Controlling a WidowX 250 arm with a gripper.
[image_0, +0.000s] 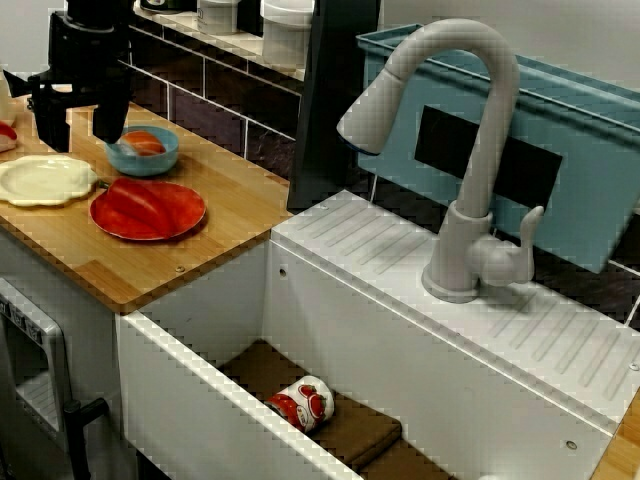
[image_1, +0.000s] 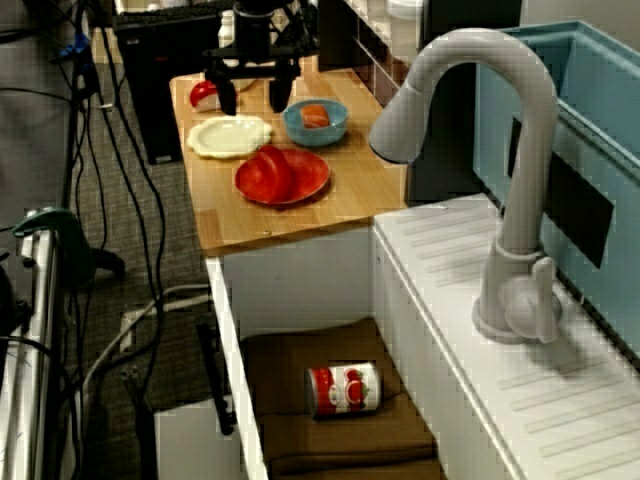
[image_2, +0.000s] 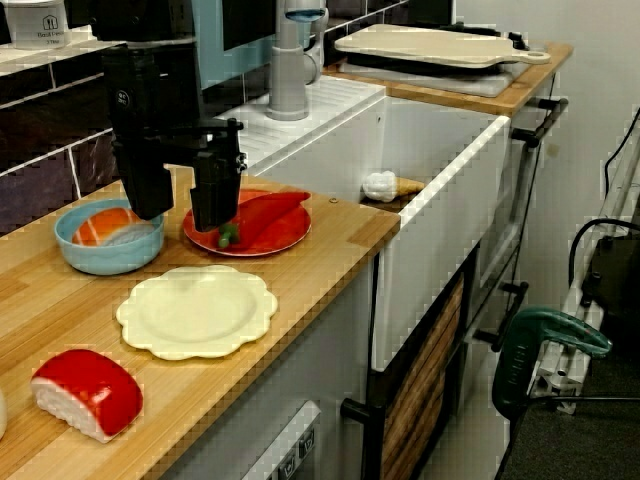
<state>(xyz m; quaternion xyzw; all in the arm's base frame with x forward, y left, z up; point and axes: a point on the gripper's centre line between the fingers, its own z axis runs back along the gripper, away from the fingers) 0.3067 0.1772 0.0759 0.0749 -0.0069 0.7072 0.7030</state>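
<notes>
Pincer: jaws apart, nothing between them, hanging above the wooden counter.

Seen from the counter's front, left to right:
- Red-and-white food piece, lying well forward and left of the pincer.
- Blue bowl, just below its left finger; round, shallow and glossy, with an orange-and-white piece inside.
- Cream plate, below and in front; scalloped rim, bare.
- Red plate, just beyond its right finger, bearing a red pepper.
- Sink, far right, with a can lying in it.

Judged step: a hover with nothing gripped. A pick of the bowl or cream plate would call for a drop with the jaws wide over a rim.
</notes>
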